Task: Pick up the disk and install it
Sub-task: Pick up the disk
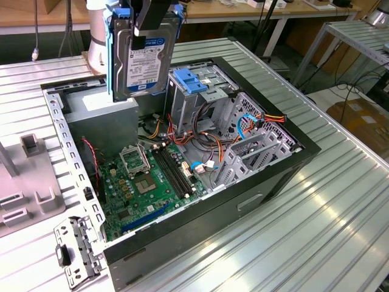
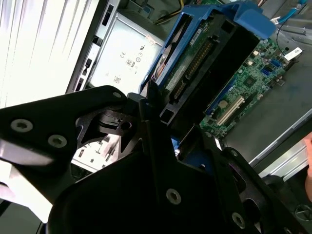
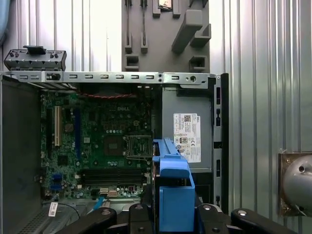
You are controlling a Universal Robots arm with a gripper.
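The disk (image 1: 146, 67), a dark drive with a white and blue label in a blue plastic carrier, hangs upright above the back corner of the open computer case (image 1: 292, 164). My gripper (image 1: 141, 38) is shut on its upper part, one black finger lying across the label side. In the second wrist view the disk's connector edge and blue carrier (image 2: 214, 44) stick out past the black fingers (image 2: 161, 146). Seen in the first wrist view, the blue carrier (image 3: 173, 185) is over the gap between the motherboard (image 3: 107, 141) and the grey power-supply box (image 3: 187, 136).
Inside the case a drive cage with a blue carrier (image 1: 193, 82) stands beside loose cables (image 1: 200, 140). A grey fixture block (image 1: 30, 176) and the case's open slot latch are at the exterior view's left. The case and the block rest on the ribbed metal table (image 1: 316, 231).
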